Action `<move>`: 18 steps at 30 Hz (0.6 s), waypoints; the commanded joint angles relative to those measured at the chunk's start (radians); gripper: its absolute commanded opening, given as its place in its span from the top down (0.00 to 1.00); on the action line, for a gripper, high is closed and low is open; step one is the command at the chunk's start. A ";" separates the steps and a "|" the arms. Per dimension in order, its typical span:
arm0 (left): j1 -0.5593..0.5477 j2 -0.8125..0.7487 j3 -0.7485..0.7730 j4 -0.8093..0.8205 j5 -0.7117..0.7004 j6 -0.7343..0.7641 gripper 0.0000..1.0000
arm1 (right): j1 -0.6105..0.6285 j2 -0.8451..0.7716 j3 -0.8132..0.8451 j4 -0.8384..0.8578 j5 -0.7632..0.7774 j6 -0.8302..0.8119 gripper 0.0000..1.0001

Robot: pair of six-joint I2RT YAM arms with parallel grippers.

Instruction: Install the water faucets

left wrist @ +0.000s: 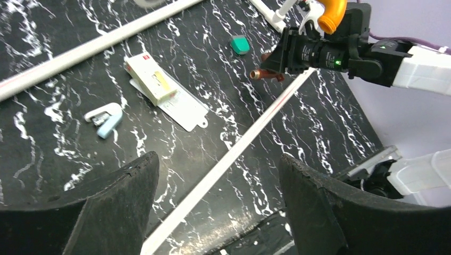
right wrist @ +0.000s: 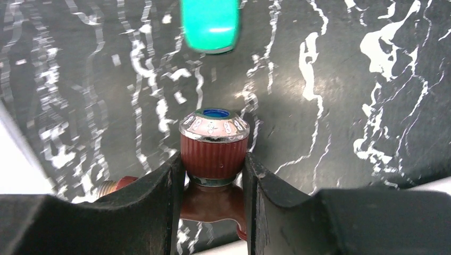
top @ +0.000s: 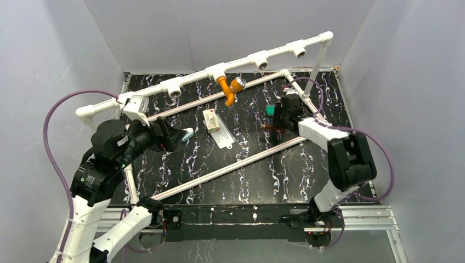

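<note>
The orange-yellow faucet [top: 230,87] with a silvery knob hangs from a tee socket on the raised white pipe rail [top: 274,53]; its spout shows in the left wrist view [left wrist: 332,13]. My right gripper [top: 278,118] is shut on the ribbed knob of the dark reddish-brown faucet [right wrist: 214,151], low over the black mat, with the threaded end sticking out to the left [left wrist: 260,73]. In the right wrist view the gripper [right wrist: 213,172] pinches the knob from both sides. My left gripper [left wrist: 218,180] is open and empty above the mat's left half [top: 176,136].
A small green flat piece [right wrist: 210,24] lies just beyond the brown faucet [top: 270,110]. A white box on a card [top: 211,121] and a blue-white clip [left wrist: 103,119] lie mid-mat. White floor pipes [top: 230,167] cross the mat. Open tee sockets [top: 175,92] face forward along the rail.
</note>
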 commanded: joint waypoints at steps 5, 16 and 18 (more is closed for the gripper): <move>-0.004 -0.055 -0.130 0.020 0.135 -0.184 0.20 | 0.104 -0.303 -0.139 0.015 -0.053 0.096 0.99; -0.003 -0.126 -0.310 0.099 0.285 -0.324 0.20 | 0.362 -0.569 -0.247 -0.019 -0.071 0.302 0.99; -0.004 -0.129 -0.333 0.110 0.309 -0.336 0.20 | 0.422 -0.583 -0.250 -0.019 -0.048 0.338 0.99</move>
